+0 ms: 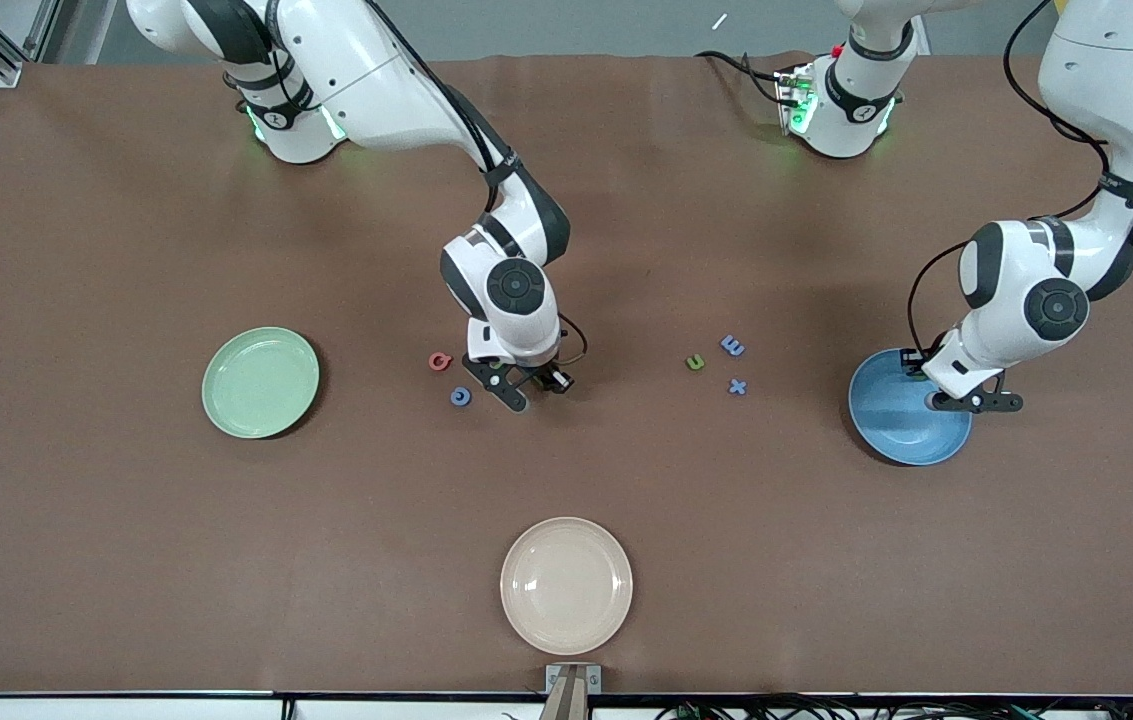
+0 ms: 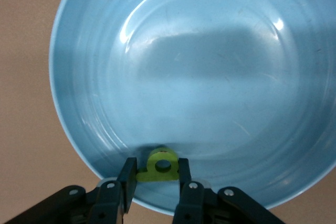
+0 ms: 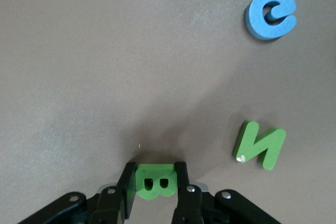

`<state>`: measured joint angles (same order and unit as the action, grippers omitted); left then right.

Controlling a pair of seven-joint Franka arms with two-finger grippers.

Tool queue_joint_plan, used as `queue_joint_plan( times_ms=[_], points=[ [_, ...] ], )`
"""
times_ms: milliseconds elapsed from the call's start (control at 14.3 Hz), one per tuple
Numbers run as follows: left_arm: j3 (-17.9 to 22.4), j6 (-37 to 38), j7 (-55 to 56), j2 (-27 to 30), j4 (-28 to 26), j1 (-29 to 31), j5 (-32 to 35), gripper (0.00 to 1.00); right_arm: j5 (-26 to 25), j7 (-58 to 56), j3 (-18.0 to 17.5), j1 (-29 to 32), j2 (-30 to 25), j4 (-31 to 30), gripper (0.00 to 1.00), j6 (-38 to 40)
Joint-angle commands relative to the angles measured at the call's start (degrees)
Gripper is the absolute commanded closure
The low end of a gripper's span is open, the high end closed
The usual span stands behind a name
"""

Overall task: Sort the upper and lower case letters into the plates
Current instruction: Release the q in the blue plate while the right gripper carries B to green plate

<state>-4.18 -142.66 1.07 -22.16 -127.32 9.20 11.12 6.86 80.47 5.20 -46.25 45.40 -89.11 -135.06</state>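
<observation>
The right arm is reaching from its base toward the middle of the surface, elbow bent and wrist pointing down. Its right tool is sitting low at the surface, its two fingers pressing in on a green letter B between them. The left arm is folding down at its own end, wrist angled downward. Its left tool is hanging over the blue plate, fingers pinching a small yellow-green letter.
</observation>
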Motion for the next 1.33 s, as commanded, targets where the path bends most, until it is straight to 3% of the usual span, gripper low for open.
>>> queue_joint_plan(
  times_ms=[0, 210, 280, 350, 420, 700, 910, 1260],
  points=[
    [-0.6, -1.6, -0.7, -0.2, -0.6, 0.8, 1.0, 0.79, -1.0, 1.0, 0.0, 1.2, 0.0, 0.3, 1.0, 2.2],
    [-0.6, -2.1, -0.7, -0.4, -0.6, 0.8, 1.0, 0.74, -0.8, 1.0, 0.0, 3.7, -1.1, 3.5, 1.0, 10.1],
    [-0.7, -2.1, -0.7, -0.4, -0.5, 0.8, 1.0, 0.66, -1.0, 0.7, 0.1, 4.7, -2.1, 3.2, 1.0, 12.6],
    [-0.7, -2.1, -0.8, -0.2, -0.4, 0.7, 1.0, 0.49, -1.2, 0.4, 0.1, 5.5, -3.8, 2.8, 1.0, 14.5],
    [-0.7, -2.0, -0.8, 0.1, -0.1, 0.6, 1.0, 0.26, -1.3, -0.8, 0.1, 6.9, -5.2, 1.3, 1.0, 15.3],
    [-4.4, 1.5, 0.4, 2.5, 1.7, 0.6, 0.8, 0.03, -2.4, -13.4, 0.1, 13.0, -15.8, -15.3, 1.0, 7.0],
    [-9.2, 6.4, 6.8, 3.3, 4.7, 0.6, 0.3, 0.01, -3.4, -24.8, 0.2, 19.1, -20.6, -22.6, 1.0, 5.5],
    [-15.8, 6.7, 18.1, 0.2, 8.7, -1.7, 0.9, 0.01, -6.0, -39.6, 0.1, 29.4, -28.7, -33.7, 0.99, 2.6]
  ],
)
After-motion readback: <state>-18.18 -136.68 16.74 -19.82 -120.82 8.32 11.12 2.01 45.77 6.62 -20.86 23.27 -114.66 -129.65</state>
